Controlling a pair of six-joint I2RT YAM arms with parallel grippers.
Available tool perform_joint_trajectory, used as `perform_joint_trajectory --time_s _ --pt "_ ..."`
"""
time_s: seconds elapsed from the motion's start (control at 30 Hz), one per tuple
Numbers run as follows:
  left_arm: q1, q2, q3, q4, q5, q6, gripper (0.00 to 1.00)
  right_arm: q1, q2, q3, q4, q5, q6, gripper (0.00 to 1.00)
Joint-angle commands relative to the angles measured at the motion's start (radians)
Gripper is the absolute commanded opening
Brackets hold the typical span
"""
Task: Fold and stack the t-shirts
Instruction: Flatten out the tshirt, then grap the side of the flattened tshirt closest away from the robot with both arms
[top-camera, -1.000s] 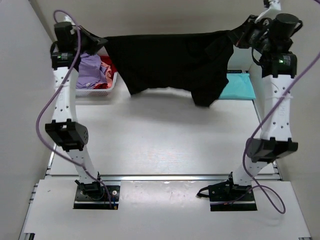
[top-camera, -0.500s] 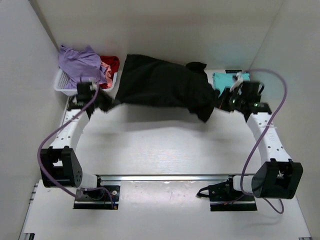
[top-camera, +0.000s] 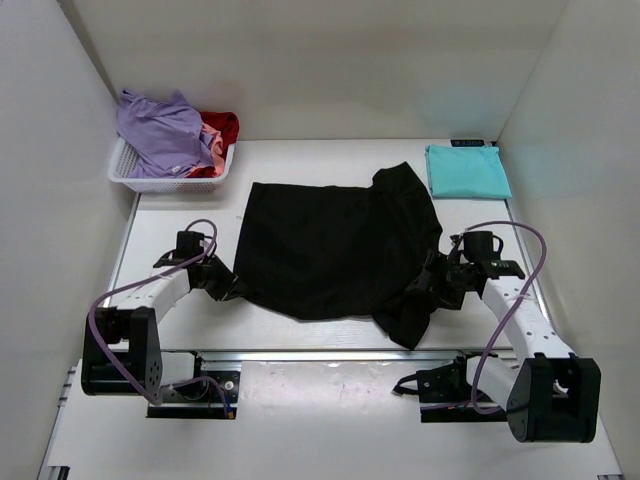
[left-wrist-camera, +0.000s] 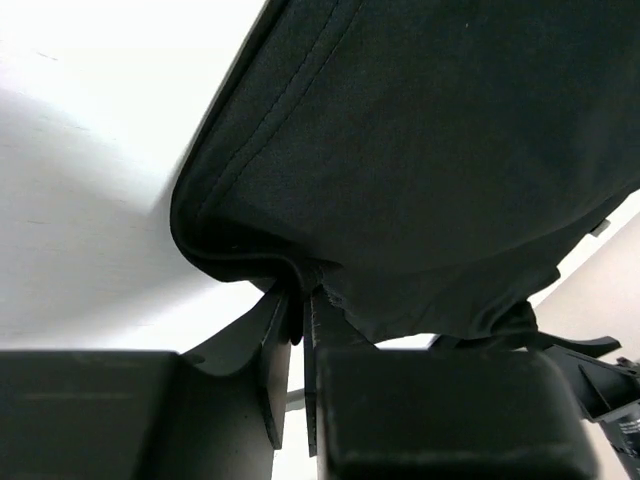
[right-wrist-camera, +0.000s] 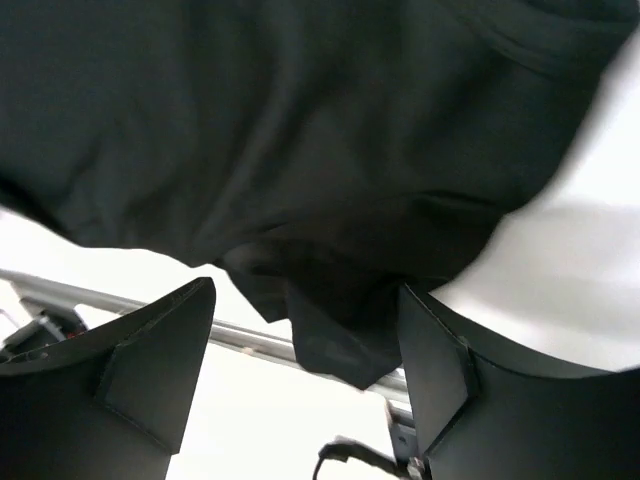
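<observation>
Black t-shirt: soft matte knit, lying spread on the white counter as a rough rectangle. One sleeve pokes out at the far right corner. The near right corner is bunched into a drooping fold, and the left edge shows a stitched double hem in the left wrist view.

Teal t-shirt: a flat, smooth folded square at the far right corner of the counter. White lattice basket, far left, holds a crumpled lavender t-shirt heaped over pink and red cloth.

Change from a second ago: the black shirt then hung stretched in the air between both raised arms at the back of the counter. Half a second ago it was sagging lower, partway down. Now it rests on the counter, and both arms are folded low toward the near edge.

Left pincer: at the shirt's near left corner. Its fingers stand almost closed, and a fold of the hem is caught in the thin slit between them.

Right pincer: at the bunched near right corner. Its fingers are spread wide. The cloth hangs in the gap between them, and neither finger presses on it, so nothing is held.

The shirt lies between the two pincers, its bulk stretching from them toward the far side of the counter.
</observation>
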Motion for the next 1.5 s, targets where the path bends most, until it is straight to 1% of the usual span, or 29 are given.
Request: perform_joint_trajectory --time_s 0.0,0.07,0.17,0.27,0.37,0.53,0.63,0.7,0.8,0.87,0.93,0.97,1.03,1.07,1.1,1.13,1.2,1.37,1.4,1.47 --pt "-0.016 -0.045 -0.026 0.013 -0.015 0.033 0.21 0.021 -0.016 0.068 -0.137 0.13 0.002 0.7" --pt "-0.02 -0.053 -0.034 0.023 -0.007 0.03 0.21 0.048 -0.019 0.089 -0.193 0.159 0.005 0.7" --pt "-0.017 -0.053 -0.045 0.02 0.005 0.022 0.21 0.064 -0.046 0.082 -0.256 0.177 0.019 0.67" --pt "-0.028 -0.061 -0.033 0.006 0.01 0.025 0.2 0.049 -0.072 0.069 -0.318 0.201 0.033 0.65" --pt "-0.029 -0.059 -0.031 0.006 0.003 0.027 0.19 0.082 -0.095 0.054 -0.351 0.244 0.054 0.64" --pt "-0.051 -0.058 -0.026 0.005 0.016 0.027 0.19 0.127 -0.114 -0.029 -0.311 0.244 0.109 0.63" --pt "-0.063 -0.061 -0.025 -0.004 0.007 0.024 0.19 0.182 -0.112 -0.03 -0.273 0.275 0.163 0.62" --pt "-0.068 -0.061 -0.019 -0.003 0.01 0.022 0.19 0.189 -0.1 -0.047 -0.248 0.272 0.187 0.59" --pt "-0.077 -0.059 -0.006 -0.004 0.014 0.031 0.18 0.226 -0.097 -0.088 -0.193 0.273 0.241 0.57" --pt "-0.082 -0.058 0.004 -0.012 0.022 0.026 0.18 0.252 -0.096 -0.127 -0.169 0.27 0.281 0.53" --pt "-0.092 -0.059 0.003 -0.02 0.011 0.038 0.18 0.249 -0.109 -0.157 -0.145 0.269 0.298 0.51" --pt "-0.094 -0.061 0.009 -0.029 0.007 0.042 0.17 0.246 -0.115 -0.177 -0.129 0.259 0.301 0.48" --pt "-0.089 -0.059 0.009 -0.036 0.0 0.054 0.15 0.249 -0.126 -0.197 -0.113 0.244 0.321 0.28" --pt "-0.095 -0.061 0.007 -0.043 -0.009 0.053 0.16 0.252 -0.134 -0.202 -0.118 0.241 0.318 0.2" --pt "-0.097 -0.064 0.007 -0.046 -0.016 0.052 0.15 0.26 -0.14 -0.198 -0.134 0.241 0.32 0.03" --pt "-0.092 -0.065 0.015 -0.07 -0.024 0.052 0.14 0.271 -0.154 -0.197 -0.153 0.243 0.323 0.0" --pt "-0.088 -0.065 0.032 -0.119 -0.073 0.058 0.13 0.272 -0.183 -0.168 -0.197 0.229 0.335 0.0" --pt "-0.08 -0.058 0.115 -0.268 -0.232 0.052 0.02 0.26 -0.255 -0.076 -0.352 0.183 0.335 0.0" --pt "-0.079 -0.058 0.125 -0.289 -0.265 0.056 0.01 0.25 -0.267 -0.058 -0.384 0.169 0.323 0.0" --pt "-0.066 -0.047 0.142 -0.299 -0.283 0.045 0.0 0.23 -0.283 -0.037 -0.444 0.16 0.298 0.0"
